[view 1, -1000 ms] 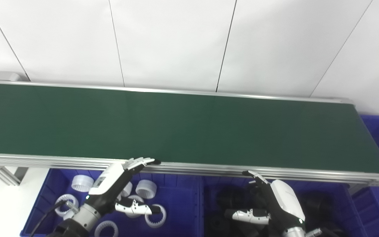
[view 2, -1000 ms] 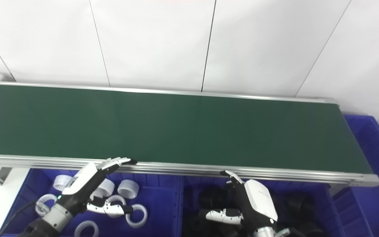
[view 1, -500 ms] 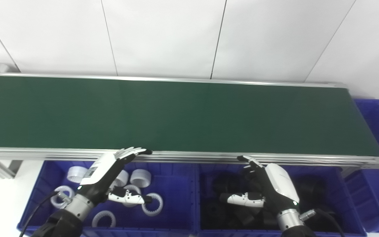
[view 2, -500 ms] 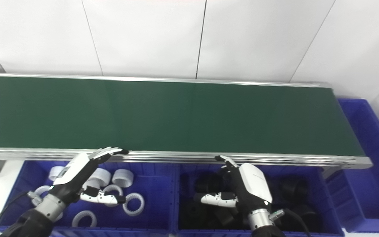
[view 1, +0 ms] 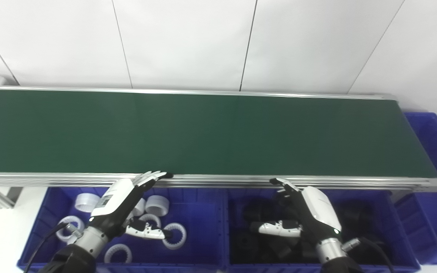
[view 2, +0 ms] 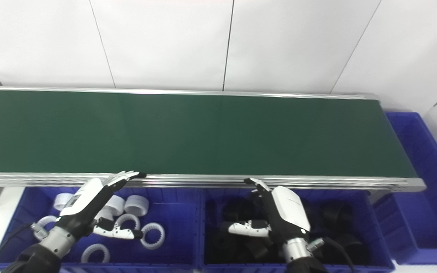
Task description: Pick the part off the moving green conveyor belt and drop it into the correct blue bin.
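The green conveyor belt (view 1: 203,132) runs across the view and carries no part. My left hand (view 1: 121,203) is open and empty, held above the left blue bin (view 1: 47,223), which holds several white ring parts (view 1: 157,204). Its fingertips reach the belt's front rail. My right hand (view 1: 309,214) is open and empty above the middle blue bin (view 1: 389,227), which holds several black parts (view 1: 254,210). Its fingertips also lie close to the front rail.
A third blue bin (view 1: 434,151) stands at the belt's right end. The aluminium front rail (view 1: 218,181) separates the belt from the bins. A white panelled wall (view 1: 218,41) rises behind the belt.
The camera has tilted and shifted, so the whole scene sits differently in the picture. Both hands keep the same open pose over their bins.
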